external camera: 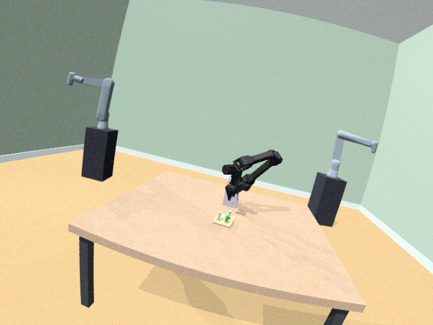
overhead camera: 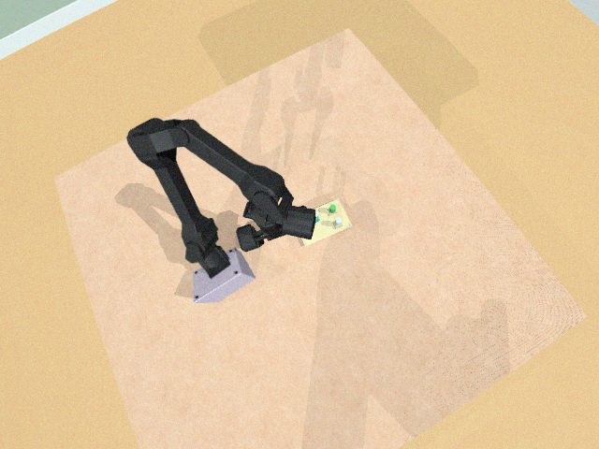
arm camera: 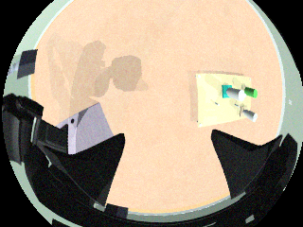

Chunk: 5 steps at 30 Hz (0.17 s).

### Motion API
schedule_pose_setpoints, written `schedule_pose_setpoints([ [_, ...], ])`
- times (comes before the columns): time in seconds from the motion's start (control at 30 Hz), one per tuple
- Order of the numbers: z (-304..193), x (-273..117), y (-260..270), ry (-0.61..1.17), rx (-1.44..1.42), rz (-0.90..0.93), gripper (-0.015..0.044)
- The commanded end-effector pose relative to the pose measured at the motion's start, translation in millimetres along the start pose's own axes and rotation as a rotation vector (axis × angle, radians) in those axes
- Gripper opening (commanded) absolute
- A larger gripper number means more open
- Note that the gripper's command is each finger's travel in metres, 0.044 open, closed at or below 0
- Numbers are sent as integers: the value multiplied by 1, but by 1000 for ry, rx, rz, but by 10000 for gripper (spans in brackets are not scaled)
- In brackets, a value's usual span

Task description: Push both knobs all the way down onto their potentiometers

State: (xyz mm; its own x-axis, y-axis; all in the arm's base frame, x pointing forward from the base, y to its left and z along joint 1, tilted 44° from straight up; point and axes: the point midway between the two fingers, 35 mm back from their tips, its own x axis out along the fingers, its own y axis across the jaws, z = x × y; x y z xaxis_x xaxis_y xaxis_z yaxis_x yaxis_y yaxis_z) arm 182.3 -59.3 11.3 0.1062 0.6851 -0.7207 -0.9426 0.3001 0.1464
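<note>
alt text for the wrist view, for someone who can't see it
The open gripper holds nothing, its two black fingers spread above a wooden table. Beyond the right-hand finger is a pale yellow board with two white posts and one green.

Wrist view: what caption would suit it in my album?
The open gripper, nothing between its fingers, with the pale yellow circuit board and its upright knobs off to one side.
</note>
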Motion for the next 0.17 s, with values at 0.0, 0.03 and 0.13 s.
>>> schedule_pose_setpoints([
  [0.0, 0, 0, 1, 4, -8, 0, 440],
  [0.03, 0, 0, 1, 4, -8, 0, 440],
  [0.13, 0, 0, 1, 4, -8, 0, 440],
])
